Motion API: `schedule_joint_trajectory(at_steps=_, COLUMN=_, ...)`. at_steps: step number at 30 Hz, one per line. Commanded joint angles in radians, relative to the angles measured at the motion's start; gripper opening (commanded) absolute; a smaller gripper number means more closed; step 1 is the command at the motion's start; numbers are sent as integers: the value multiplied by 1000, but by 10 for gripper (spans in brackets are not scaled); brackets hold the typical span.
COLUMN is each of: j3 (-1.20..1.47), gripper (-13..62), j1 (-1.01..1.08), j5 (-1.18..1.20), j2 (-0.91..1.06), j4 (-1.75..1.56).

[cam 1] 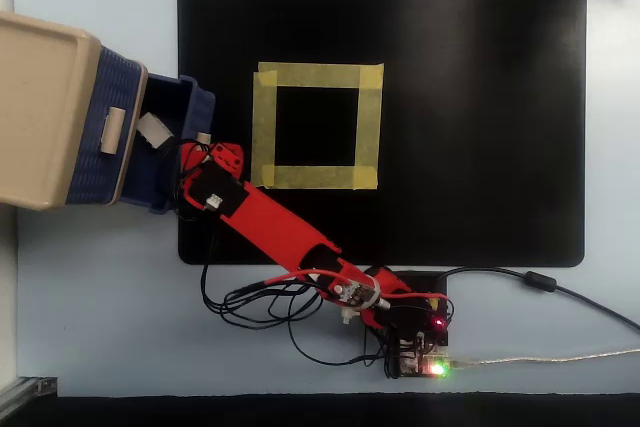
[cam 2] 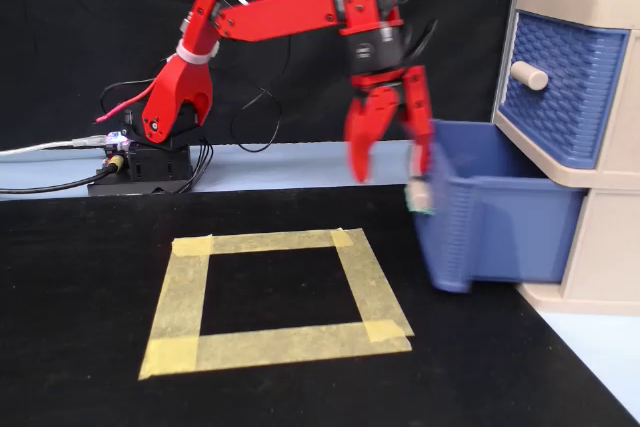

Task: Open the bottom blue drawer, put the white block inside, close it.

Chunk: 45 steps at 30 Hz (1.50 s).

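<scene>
White notched block (cam 1: 154, 128) lies inside the dark blue basket-weave bottom drawer (cam 2: 497, 215), which stands partly open. The red hand (cam 2: 392, 161), fingers spread and empty, presses the drawer's beige handle (cam 2: 420, 196). Only the closing is left, by my judgement.

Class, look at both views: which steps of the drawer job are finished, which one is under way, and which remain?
Done: the bottom blue drawer is open and the white block lies inside it, free of the gripper. Under way: the open fingers stand at the drawer's front by its handle, and the blurred front suggests it is being pushed in. Left: the drawer juts out of the cabinet, so closing is unfinished.
</scene>
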Motion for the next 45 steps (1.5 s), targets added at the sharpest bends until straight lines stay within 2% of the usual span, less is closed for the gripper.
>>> schedule_joint_trajectory(at_steps=1, j3=-95, gripper=342, j1=-49, j5=-126, j2=-43, j4=-152)
schedule_joint_trajectory(at_steps=7, j3=-273, gripper=338, j1=-86, j5=-242, j2=-202, j4=-222)
schedule_joint_trajectory(at_steps=12, j3=-310, gripper=343, j1=-77, j5=-278, j2=-212, j4=-198)
schedule_joint_trajectory(at_steps=14, j3=-318, gripper=344, j1=-57, j5=-278, j2=-149, j4=-75)
schedule_joint_trajectory(at_steps=16, j3=-311, gripper=340, j1=21, j5=-261, j2=-12, j4=183)
schedule_joint_trajectory(at_steps=19, j3=-290, gripper=339, j1=192, j5=-35, j2=225, j4=555)
schedule_joint_trajectory(at_steps=22, j3=-12, gripper=338, j1=397, j5=356, j2=462, j4=554)
schedule_joint_trajectory(at_steps=27, j3=741, gripper=338, j1=678, j5=841, j2=874, j4=442)
schedule_joint_trajectory(at_steps=30, j3=1178, gripper=338, j1=816, j5=956, j2=1127, j4=262)
schedule_joint_trajectory(at_steps=33, j3=1526, gripper=339, j1=831, j5=969, j2=1361, j4=126)
schedule_joint_trajectory(at_steps=37, j3=1741, gripper=341, j1=836, j5=962, j2=1344, j4=126)
schedule_joint_trajectory(at_steps=45, j3=1836, gripper=342, j1=836, j5=960, j2=1347, j4=163)
